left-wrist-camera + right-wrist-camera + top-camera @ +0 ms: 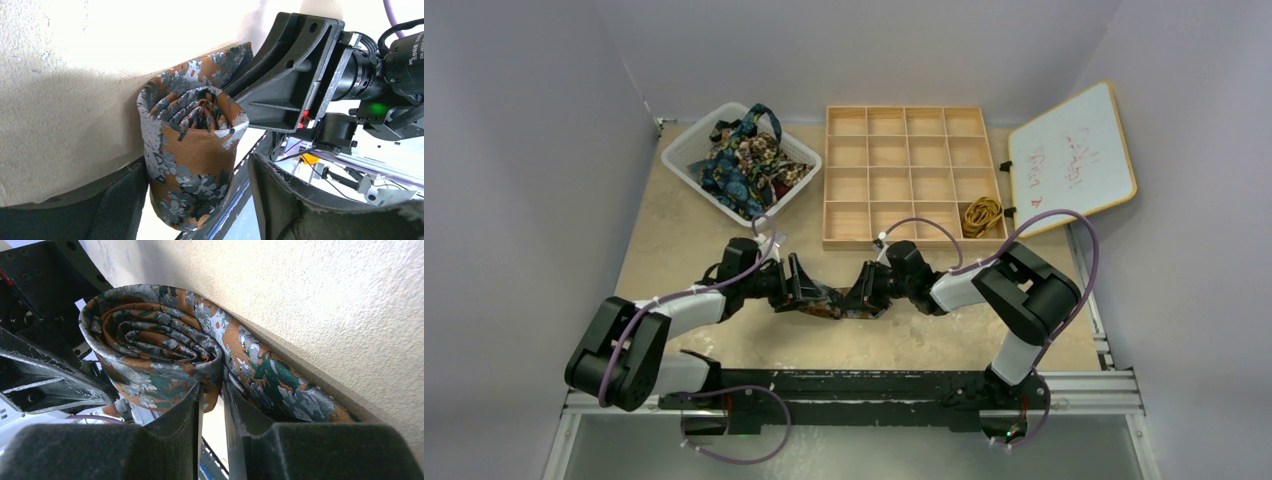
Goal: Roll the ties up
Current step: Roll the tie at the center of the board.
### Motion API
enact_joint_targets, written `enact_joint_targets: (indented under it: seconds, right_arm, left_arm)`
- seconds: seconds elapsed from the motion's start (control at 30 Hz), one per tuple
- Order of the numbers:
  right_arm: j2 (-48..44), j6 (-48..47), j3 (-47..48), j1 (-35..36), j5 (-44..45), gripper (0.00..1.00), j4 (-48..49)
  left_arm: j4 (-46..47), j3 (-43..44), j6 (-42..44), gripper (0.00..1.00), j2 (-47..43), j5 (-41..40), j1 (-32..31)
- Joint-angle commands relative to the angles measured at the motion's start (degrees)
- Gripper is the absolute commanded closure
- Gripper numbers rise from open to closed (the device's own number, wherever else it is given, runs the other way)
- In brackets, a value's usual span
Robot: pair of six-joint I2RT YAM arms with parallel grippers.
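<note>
A dark brown tie with orange-grey blotches lies on the table between my two grippers, mostly rolled into a coil. In the left wrist view the roll stands between my left gripper's wide-apart fingers, touching one finger, with a gap to the other. My left gripper is open. My right gripper is nearly closed, pinching a layer of the tie at the coil's edge. The tie's loose tail runs along the table. In the top view my right gripper faces the left one.
A white basket at the back left holds several loose ties. A wooden compartment tray stands at the back middle, with a gold-yellow rolled tie in its near right cell. A whiteboard leans at the right.
</note>
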Motion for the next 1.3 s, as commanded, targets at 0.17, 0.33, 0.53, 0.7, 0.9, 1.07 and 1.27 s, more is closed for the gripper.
enact_joint_targets:
  seconds: [0.17,0.33,0.53,0.7,0.9,1.07,1.27]
  right_arm:
    - [0.47,0.49,0.35,-0.23,-1.32,0.76,1.1]
    - [0.03,0.48,0.2,-0.27,-1.56,0.76,1.57]
    - [-0.21,0.56,0.05,-0.29,-1.56,0.75,1.68]
    - [-0.79,0.49,-0.08,-0.22,-1.56,0.75,1.27]
    - [-5.13,-2.58,0.39,-0.26,-0.53,0.7,-1.69]
    - [-12.4,-5.71,0.92,-0.27,5.57,0.66,-9.72]
    - [-9.19,-8.33,4.73,-0.19,14.52,0.7,-21.17]
  left_arm:
    - [2.16,1.2,0.34,0.45,-1.04,-0.05,-0.71]
    - [2.41,1.32,-1.01,0.51,-0.49,-1.12,-1.65]
    - [2.78,1.61,-1.98,0.44,1.2,-1.81,-3.11]
    - [0.1,3.35,-0.84,0.5,4.22,-1.87,-4.02]
    - [-1.54,3.2,-1.91,0.61,2.91,-4.73,-4.07]
    - [-1.7,3.0,-2.4,0.61,2.06,-5.55,-4.07]
    - [1.07,1.84,-3.96,0.61,1.54,-4.86,-4.07]
